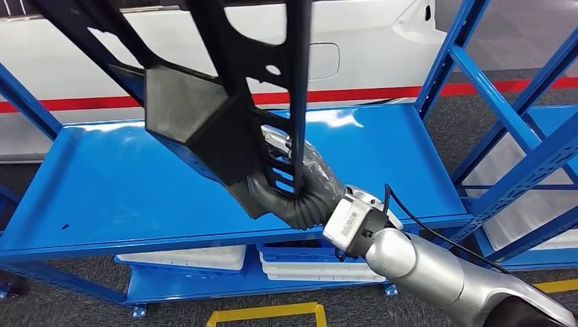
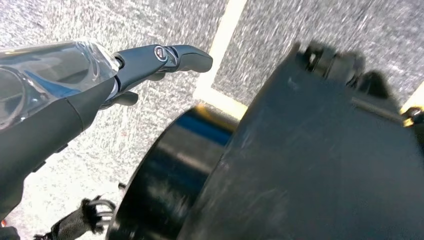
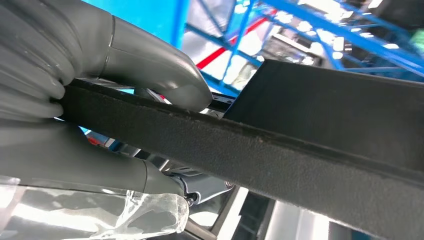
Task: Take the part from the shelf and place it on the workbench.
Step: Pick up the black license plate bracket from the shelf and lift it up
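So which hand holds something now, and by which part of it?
The right hand grips the black part by a narrow bar at its lower end. The left hand holds nothing.

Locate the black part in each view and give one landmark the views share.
Head view: the black part hangs top centre above the blue shelf, gripped by the right hand.
Left wrist view: not clearly in it; the left hand hangs over grey floor beside a blurred dark shape.
Right wrist view: the part's edge runs across the middle, in the right hand.
Shared landmark: the blue shelf frame.
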Action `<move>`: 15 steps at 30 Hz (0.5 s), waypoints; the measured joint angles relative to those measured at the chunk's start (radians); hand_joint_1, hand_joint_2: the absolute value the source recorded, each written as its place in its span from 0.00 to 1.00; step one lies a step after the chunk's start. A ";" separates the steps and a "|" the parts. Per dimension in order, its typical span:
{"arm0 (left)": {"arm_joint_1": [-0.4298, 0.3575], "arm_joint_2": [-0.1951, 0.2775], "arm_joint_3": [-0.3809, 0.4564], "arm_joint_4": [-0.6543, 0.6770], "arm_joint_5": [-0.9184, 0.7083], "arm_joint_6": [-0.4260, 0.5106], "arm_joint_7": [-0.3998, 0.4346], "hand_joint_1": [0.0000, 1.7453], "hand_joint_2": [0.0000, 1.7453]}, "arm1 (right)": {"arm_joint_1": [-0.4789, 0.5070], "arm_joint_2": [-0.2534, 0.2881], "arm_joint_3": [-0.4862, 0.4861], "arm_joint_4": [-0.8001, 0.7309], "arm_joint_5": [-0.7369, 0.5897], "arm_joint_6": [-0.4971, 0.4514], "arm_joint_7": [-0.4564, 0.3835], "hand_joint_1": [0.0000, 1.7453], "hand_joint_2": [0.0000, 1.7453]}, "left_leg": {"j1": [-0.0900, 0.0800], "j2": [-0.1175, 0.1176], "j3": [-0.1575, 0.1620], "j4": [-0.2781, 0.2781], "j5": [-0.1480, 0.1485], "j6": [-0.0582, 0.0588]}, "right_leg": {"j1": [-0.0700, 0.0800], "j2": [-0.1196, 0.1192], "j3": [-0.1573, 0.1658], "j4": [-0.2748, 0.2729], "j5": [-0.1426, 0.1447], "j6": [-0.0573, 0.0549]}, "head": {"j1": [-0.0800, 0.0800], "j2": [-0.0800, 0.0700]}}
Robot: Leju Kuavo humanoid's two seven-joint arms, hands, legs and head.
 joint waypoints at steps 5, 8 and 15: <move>-0.002 0.000 0.020 0.000 0.029 0.047 -0.102 0.00 1.00 | 0.101 -0.004 -0.001 -0.051 0.010 0.001 -0.055 1.00 1.00 | 0.009 0.002 -0.040 0.088 -0.059 -0.026 | -0.004 -0.002 0.001 -0.007 0.007 -0.021 | -0.002 0.000; -0.010 0.000 0.035 0.000 0.030 0.059 -0.145 0.00 1.00 | 0.160 -0.007 -0.001 -0.073 0.021 0.001 -0.066 1.00 1.00 | 0.014 0.002 -0.130 0.288 -0.142 -0.039 | -0.005 -0.004 0.001 -0.006 0.007 -0.024 | -0.003 0.000; -0.027 0.000 0.054 0.000 0.035 0.059 -0.165 0.00 1.00 | 0.223 -0.010 -0.011 -0.098 0.021 0.005 -0.074 1.00 1.00 | 0.008 0.001 0.007 0.004 -0.012 -0.020 | 0.001 0.004 0.003 -0.005 0.005 -0.013 | -0.002 0.000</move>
